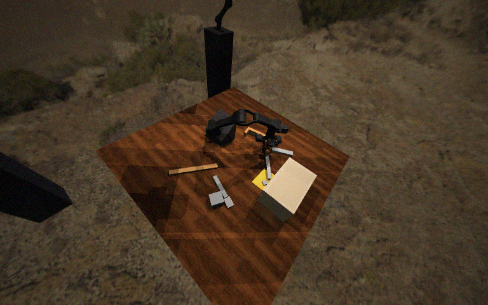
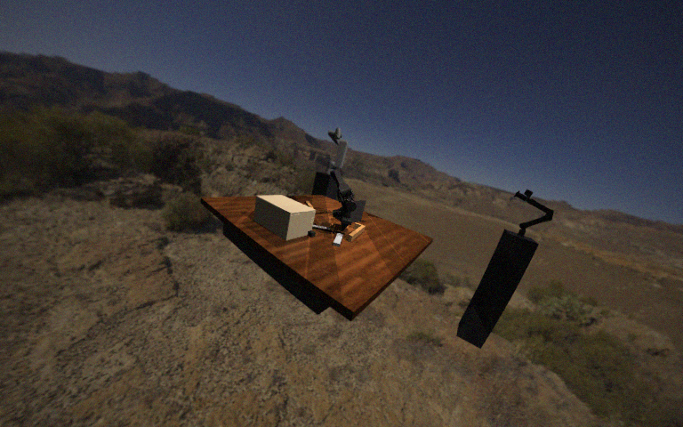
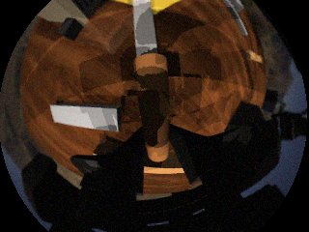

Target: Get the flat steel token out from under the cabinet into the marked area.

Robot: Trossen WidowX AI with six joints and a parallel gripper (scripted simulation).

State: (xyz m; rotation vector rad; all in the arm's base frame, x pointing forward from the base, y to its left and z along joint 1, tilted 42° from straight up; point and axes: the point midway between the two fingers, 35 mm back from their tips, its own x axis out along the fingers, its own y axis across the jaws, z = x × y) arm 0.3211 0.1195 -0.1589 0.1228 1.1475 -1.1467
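Note:
The cream cabinet (image 1: 291, 185) (image 2: 285, 216) stands on the table. The yellow marked area (image 1: 258, 182) (image 3: 165, 4) lies in front of it. A small grey piece that looks like the token (image 1: 264, 182) lies on the yellow near the cabinet's front edge; whether it lies flat is too small to tell. My gripper (image 1: 267, 145) (image 3: 154, 127) is shut on the round wooden handle of a tool with a long flat grey blade (image 1: 267, 166) (image 3: 146, 30). The blade reaches over the yellow area, its far end close to the small grey piece. I cannot tell if they touch. The vent slots are not discernible.
A light grey bar (image 1: 281, 152) (image 2: 338, 239) (image 3: 84, 117) lies beside the gripper. An orange angled piece (image 1: 254, 131) is behind it. A wooden stick (image 1: 194, 169) and a grey block (image 1: 215, 199) with grey strips lie farther left. A small dark block (image 2: 311, 233) (image 3: 70, 29) sits by the cabinet.

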